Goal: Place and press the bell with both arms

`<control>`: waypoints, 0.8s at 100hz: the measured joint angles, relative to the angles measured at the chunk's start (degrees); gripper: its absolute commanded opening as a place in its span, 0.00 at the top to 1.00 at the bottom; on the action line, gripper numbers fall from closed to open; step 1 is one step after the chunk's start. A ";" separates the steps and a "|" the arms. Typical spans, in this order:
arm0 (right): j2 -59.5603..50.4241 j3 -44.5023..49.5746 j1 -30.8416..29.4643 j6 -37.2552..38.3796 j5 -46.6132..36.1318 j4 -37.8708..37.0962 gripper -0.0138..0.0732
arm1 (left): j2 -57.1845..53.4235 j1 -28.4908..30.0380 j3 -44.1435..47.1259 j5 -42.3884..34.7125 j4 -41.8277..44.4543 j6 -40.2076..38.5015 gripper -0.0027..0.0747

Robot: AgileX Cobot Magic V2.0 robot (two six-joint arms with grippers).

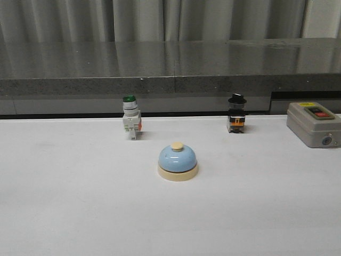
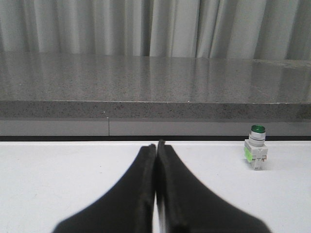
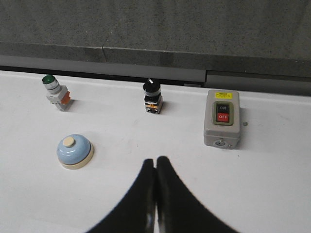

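Note:
The bell (image 1: pixel 177 161), light blue dome on a cream base with a cream button, stands upright on the white table near its middle. It also shows in the right wrist view (image 3: pixel 75 151). No arm shows in the front view. My left gripper (image 2: pixel 156 145) is shut and empty, well above the table; the bell is out of its view. My right gripper (image 3: pixel 156 160) is shut and empty, above the table, with the bell apart from it off to one side.
A white push-button switch with a green cap (image 1: pixel 130 118) and a black-capped switch (image 1: pixel 236 114) stand behind the bell. A grey ON/OFF switch box (image 1: pixel 314 124) lies at the right. A dark granite ledge (image 1: pixel 170 66) runs along the table's back.

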 measured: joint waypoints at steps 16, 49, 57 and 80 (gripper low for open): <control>-0.19 0.00 0.00 0.00 0.00 0.00 0.91 | 0.00 0.00 0.00 0.00 0.00 0.00 0.99; -2.98 3.38 0.00 0.00 -3.59 -0.85 0.91 | 0.00 0.00 0.00 0.00 0.00 0.00 0.99; -7.21 7.49 0.00 0.00 -7.29 -1.49 0.91 | 0.00 0.00 0.00 0.00 0.00 0.00 0.99; -21.58 21.63 0.00 0.70 -17.61 -3.07 0.91 | 0.00 0.00 0.00 0.00 0.00 0.00 0.99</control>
